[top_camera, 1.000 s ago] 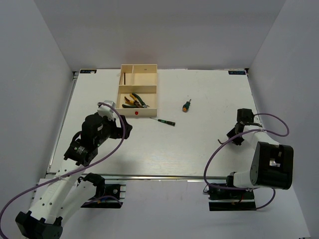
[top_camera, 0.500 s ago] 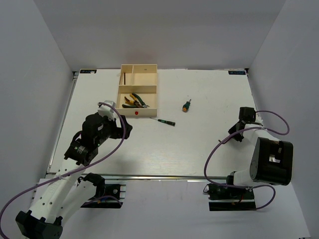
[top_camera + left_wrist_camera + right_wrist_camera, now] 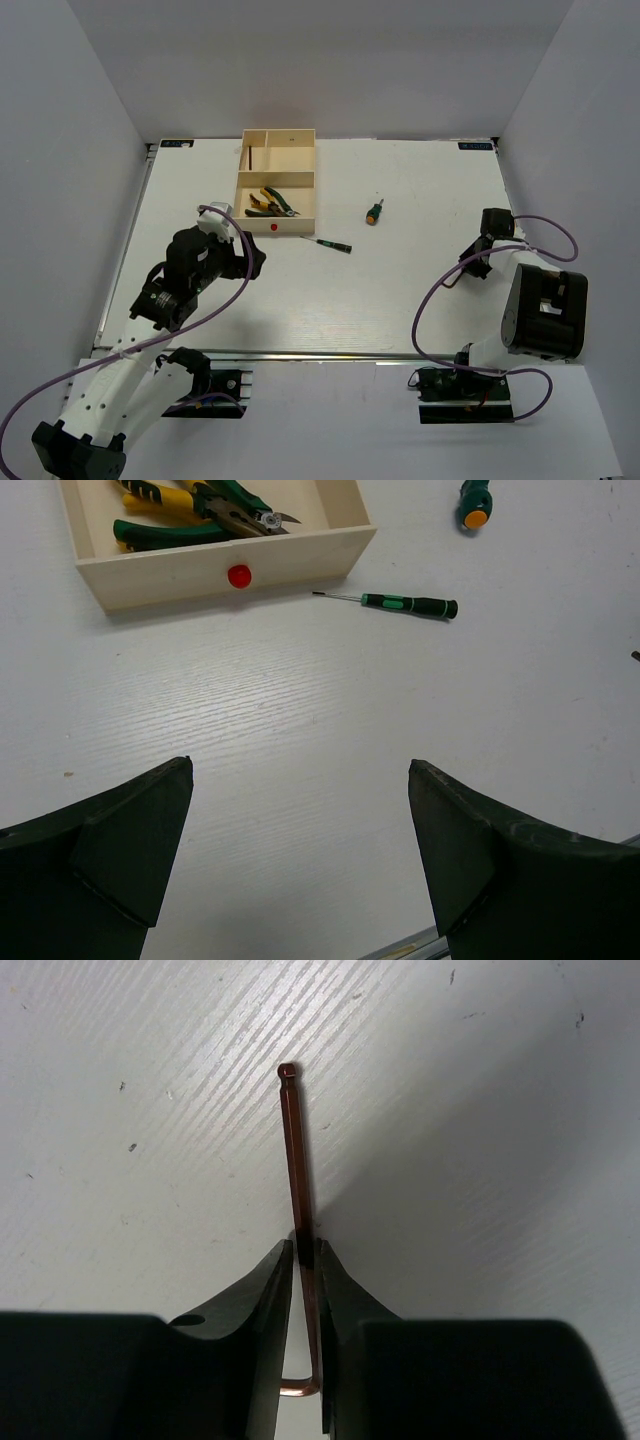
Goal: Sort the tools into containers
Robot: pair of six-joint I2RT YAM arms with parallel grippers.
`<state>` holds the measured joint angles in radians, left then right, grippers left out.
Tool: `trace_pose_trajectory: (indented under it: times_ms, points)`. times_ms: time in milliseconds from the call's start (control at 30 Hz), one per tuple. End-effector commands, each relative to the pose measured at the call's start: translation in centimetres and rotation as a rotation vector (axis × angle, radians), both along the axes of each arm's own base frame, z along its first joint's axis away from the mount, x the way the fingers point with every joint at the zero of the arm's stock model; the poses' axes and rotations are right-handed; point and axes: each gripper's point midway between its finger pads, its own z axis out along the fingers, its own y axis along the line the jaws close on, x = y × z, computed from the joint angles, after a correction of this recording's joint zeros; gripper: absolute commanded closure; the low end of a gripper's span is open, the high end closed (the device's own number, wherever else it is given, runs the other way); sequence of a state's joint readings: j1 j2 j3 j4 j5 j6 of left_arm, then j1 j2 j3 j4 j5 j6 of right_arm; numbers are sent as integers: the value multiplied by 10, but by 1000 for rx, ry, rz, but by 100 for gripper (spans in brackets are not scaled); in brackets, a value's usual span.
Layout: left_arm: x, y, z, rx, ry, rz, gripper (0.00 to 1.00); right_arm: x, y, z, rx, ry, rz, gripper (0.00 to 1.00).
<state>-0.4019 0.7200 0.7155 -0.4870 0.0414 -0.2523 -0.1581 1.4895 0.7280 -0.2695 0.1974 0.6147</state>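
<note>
The cream tray (image 3: pixel 242 181) stands at the back left, with a red dot (image 3: pixel 239 576) on its front rim. Yellow-handled and green-handled pliers (image 3: pixel 270 203) lie in its large compartment and also show in the left wrist view (image 3: pixel 190 505). The thin green screwdriver (image 3: pixel 331 243) (image 3: pixel 405 604) lies on the table just right of the tray. The stubby screwdriver (image 3: pixel 374 211) (image 3: pixel 474 500) lies further right. My left gripper (image 3: pixel 250 262) (image 3: pixel 300 770) is open and empty, in front of the tray. My right gripper (image 3: pixel 472 266) (image 3: pixel 305 1245) is shut on a thin L-shaped hex key (image 3: pixel 292 1150) low over the table at the right.
White walls enclose the table on three sides. The right arm's purple cable (image 3: pixel 440 300) loops over the table near its base. The two small tray compartments (image 3: pixel 280 155) are at the back.
The right arm's wrist has shifted a little toward the back. The left arm has not moved.
</note>
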Motion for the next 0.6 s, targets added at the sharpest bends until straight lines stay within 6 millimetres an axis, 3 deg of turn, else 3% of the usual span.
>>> trace_pose_trajectory:
  times_ms: [0,233,333,433,567]
  points:
    - [0,0,-1,3,5,-4,2,-73,17,-42,76,312,50,79]
    - [0,0,-1,5,4,-2,2,-80,19,-49,89,364,76,77]
    - [0,0,0,4,1,-2,2,-78,19,-48,85,362,85,84]
    - [0,0,0,3,3,-4,2,-77,19,-48,86,358,94,100]
    - [0,1,0,4,-1,0,2,-69,17,-41,70,320,114,100]
